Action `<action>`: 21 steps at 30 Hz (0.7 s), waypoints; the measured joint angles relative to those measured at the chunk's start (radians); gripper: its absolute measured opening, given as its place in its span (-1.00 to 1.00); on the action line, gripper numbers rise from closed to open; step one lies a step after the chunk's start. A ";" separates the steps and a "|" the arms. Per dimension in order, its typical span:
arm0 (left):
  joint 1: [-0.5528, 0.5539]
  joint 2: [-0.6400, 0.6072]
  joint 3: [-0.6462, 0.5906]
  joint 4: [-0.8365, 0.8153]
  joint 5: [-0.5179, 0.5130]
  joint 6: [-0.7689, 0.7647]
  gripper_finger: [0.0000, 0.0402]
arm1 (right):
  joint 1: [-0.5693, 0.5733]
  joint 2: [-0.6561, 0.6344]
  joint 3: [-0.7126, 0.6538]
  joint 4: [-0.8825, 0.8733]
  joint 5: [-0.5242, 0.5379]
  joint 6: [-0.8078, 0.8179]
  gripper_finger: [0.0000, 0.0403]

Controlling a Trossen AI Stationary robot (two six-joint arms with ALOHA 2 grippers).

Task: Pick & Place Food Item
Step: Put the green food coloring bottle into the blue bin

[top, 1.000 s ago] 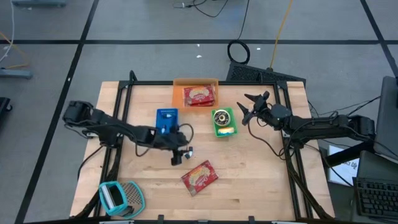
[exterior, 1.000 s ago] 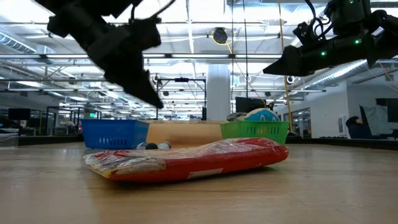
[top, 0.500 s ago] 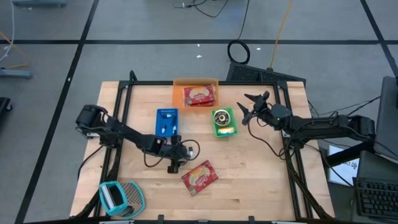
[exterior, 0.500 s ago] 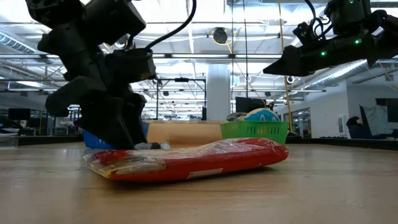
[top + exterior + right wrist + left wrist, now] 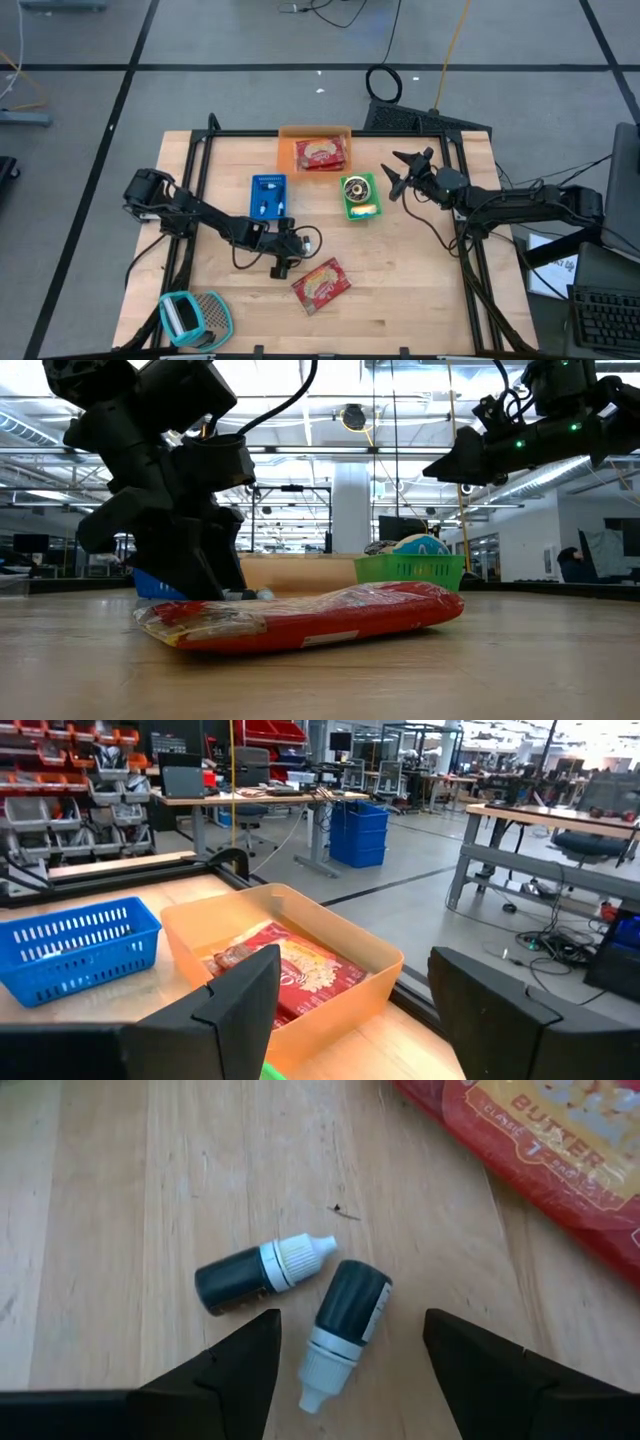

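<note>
The left gripper (image 5: 280, 268) hangs low over mid-table, fingers spread with nothing between them, above two small dark dropper bottles (image 5: 300, 1295) lying loose on the wood. Just beside them, toward the front edge, lies the red popcorn packet (image 5: 321, 284). Another red packet fills the orange bin (image 5: 314, 152) at the back edge, between the blue basket (image 5: 267, 194) and green basket (image 5: 360, 196). The right gripper (image 5: 398, 172) hovers released near the green basket

popcorn bag (image 5: 320, 284): red, yellow print | baskets: blue (image 5: 267, 194), orange (image 5: 287, 149), green (image 5: 350, 209) | bottles (image 5: 263, 1270): black, white caps
</note>
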 joint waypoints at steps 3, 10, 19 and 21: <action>0.000 0.000 0.000 0.000 0.000 -0.002 0.22 | 0.000 0.000 0.000 0.000 0.000 0.018 0.20; 0.000 0.001 -0.001 0.001 0.043 -0.030 -0.14 | 0.001 0.000 0.000 0.000 0.000 0.022 0.20; 0.005 0.004 -0.003 0.034 0.045 -0.137 -0.56 | 0.001 0.000 0.000 0.000 -0.001 0.021 0.20; 0.005 0.004 -0.003 0.035 0.043 -0.158 -0.62 | 0.001 0.000 0.000 0.000 -0.001 0.021 0.20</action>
